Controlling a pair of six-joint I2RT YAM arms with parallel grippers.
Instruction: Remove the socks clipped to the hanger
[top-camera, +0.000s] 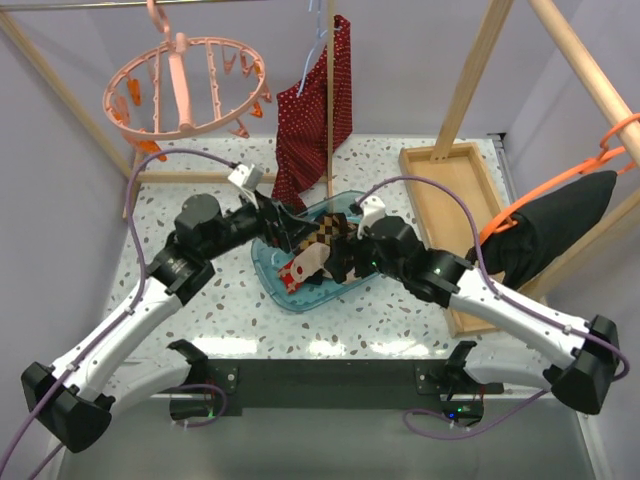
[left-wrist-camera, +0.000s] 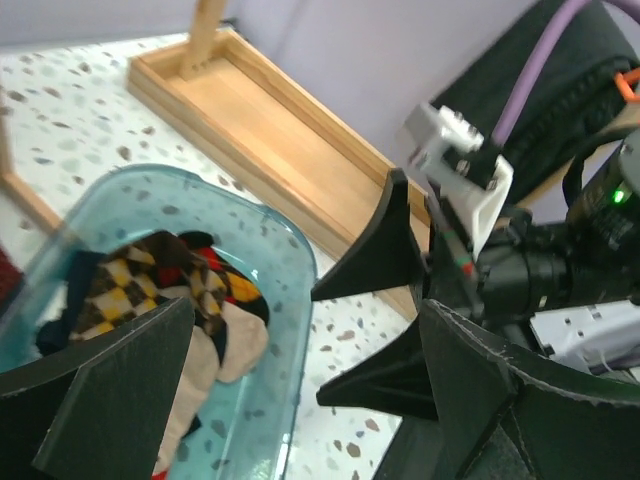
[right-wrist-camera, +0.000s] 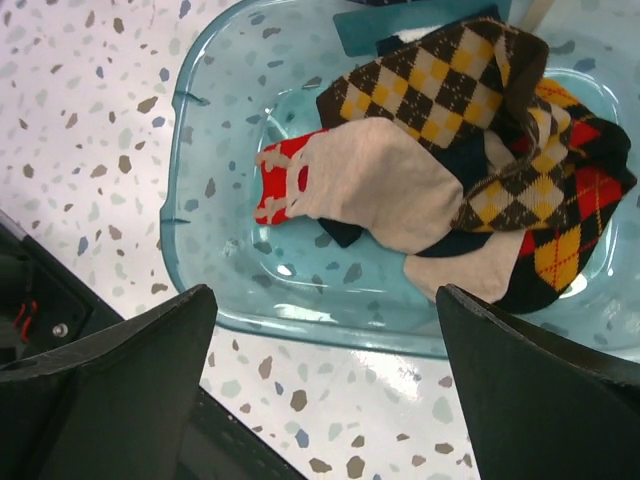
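Note:
The salmon-pink ring hanger (top-camera: 185, 85) hangs at the back left, and I see no socks on its clips. The argyle socks (top-camera: 335, 240) and a pale sock with a red motif (top-camera: 305, 262) lie heaped in a clear teal basin (top-camera: 270, 280) at table centre. My left gripper (top-camera: 285, 232) is open and empty over the basin's left side. My right gripper (top-camera: 345, 258) is open and empty over its right side. In the right wrist view (right-wrist-camera: 325, 390) the socks (right-wrist-camera: 470, 130) lie below the spread fingers. In the left wrist view (left-wrist-camera: 310, 400) the socks (left-wrist-camera: 170, 290) lie lower left.
A red white-dotted garment (top-camera: 320, 110) hangs at back centre. A wooden tray (top-camera: 455, 200) lies right of the basin. A black cloth on an orange hanger (top-camera: 555, 225) hangs at the right. Wooden frame posts (top-camera: 470, 80) stand around the table.

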